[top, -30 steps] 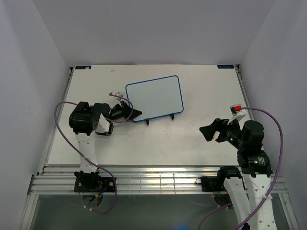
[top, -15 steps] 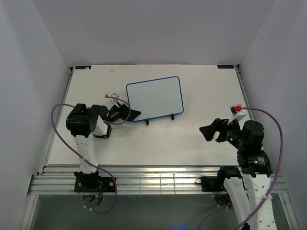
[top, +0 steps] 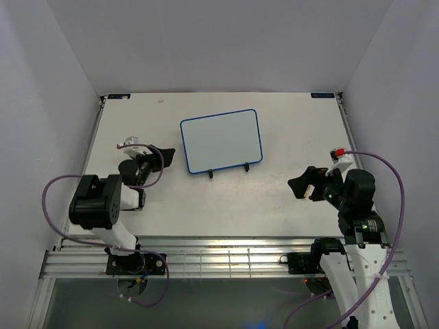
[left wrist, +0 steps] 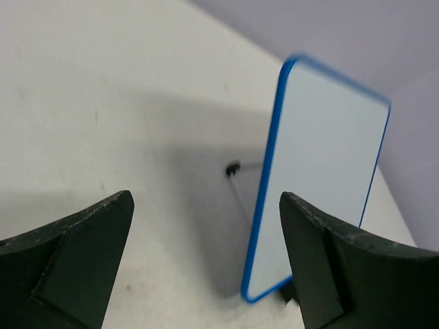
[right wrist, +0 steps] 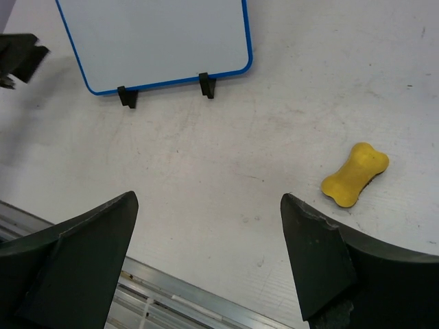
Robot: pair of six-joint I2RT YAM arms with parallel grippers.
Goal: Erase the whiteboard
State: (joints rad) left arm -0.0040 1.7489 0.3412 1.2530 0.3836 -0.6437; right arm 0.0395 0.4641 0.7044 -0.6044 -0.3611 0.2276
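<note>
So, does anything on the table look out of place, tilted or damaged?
Nothing stands out. The whiteboard stands on its two black feet, its face blank. The yellow eraser lies on the table, apart from the board. The left gripper and right gripper are open and empty.

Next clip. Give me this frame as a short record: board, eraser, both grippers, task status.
whiteboard: standing on its black feet, face blank, no writing visible
eraser: yellow, bone-shaped, lying on the table, apart from the whiteboard, not held
left gripper: open, empty, left of the whiteboard, not touching it
right gripper: open, empty, above the table on the whiteboard's near-right side
task status: whiteboard looks clean; neither gripper touches it
</note>
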